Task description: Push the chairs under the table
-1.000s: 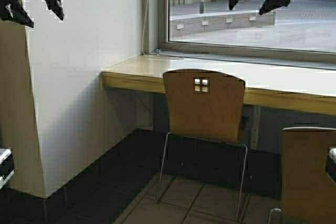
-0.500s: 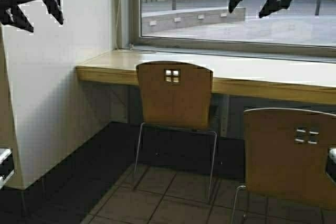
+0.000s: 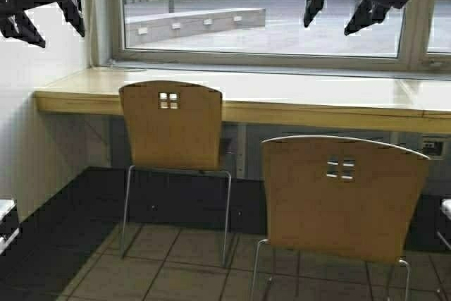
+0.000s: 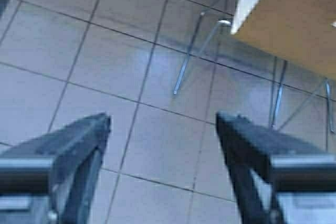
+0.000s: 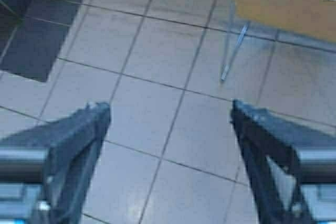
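Observation:
Two tan chairs face the long pale table (image 3: 296,93) under the window. The left chair (image 3: 171,128) stands close to the table's front edge. The right chair (image 3: 343,195) stands farther out on the tiles, nearer to me. My left gripper (image 3: 53,29) hangs raised at the upper left and is open, with nothing in it. My right gripper (image 3: 331,22) hangs raised at the upper right, also open and empty. The left gripper (image 4: 163,119) looks down on floor tiles with a chair (image 4: 294,30) beyond it. The right gripper (image 5: 169,107) likewise shows tiles and a chair (image 5: 278,3).
A white wall (image 3: 42,146) bounds the left side. A dark floor strip (image 3: 176,202) runs under the table, with grey tiles (image 3: 176,273) in front. A big window (image 3: 261,12) lies behind the table. A wall socket (image 3: 431,147) sits below the table at the right.
The robot has moved to the right: the whole scene has shifted left. The white wall has slid off to the edge and the right chair has come fully into view.

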Motion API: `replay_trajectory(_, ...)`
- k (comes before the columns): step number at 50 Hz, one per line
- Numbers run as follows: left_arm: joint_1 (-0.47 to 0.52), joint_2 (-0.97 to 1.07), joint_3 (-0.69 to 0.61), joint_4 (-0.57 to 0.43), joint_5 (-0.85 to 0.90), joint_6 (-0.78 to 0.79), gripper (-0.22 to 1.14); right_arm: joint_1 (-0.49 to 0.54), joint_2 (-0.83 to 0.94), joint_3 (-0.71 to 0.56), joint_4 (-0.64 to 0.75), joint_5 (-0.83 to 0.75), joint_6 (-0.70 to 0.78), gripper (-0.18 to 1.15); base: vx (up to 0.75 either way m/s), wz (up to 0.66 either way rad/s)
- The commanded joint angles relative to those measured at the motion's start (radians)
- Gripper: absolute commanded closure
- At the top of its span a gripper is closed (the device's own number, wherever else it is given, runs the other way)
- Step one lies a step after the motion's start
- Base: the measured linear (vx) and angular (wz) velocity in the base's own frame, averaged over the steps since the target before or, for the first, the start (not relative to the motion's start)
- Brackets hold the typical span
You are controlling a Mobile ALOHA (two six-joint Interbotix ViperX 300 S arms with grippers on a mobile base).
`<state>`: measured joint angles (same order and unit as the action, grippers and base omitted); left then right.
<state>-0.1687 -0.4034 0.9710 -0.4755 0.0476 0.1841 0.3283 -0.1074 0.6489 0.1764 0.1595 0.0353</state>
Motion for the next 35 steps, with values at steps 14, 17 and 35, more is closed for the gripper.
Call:
replay_trajectory(14,-0.002,-0.003,-0.011,-0.012,0.005,-0.017,-0.02,-0.002,0.063,-0.006,0.049,0.002,0.002,-0.03,0.03,-0.35)
replay_trajectory(17,-0.002,0.003,-0.011,-0.023,0.009,-0.035,-0.02,0.0,0.078,0.005,0.1,-0.009,0.003,-0.03,0.05,-0.3)
replay_trajectory(35,-0.009,0.216,-0.064,-0.14,0.011,-0.328,-0.02,-0.002,0.219,0.011,0.534,-0.091,0.029,-0.03,0.08,-0.25)
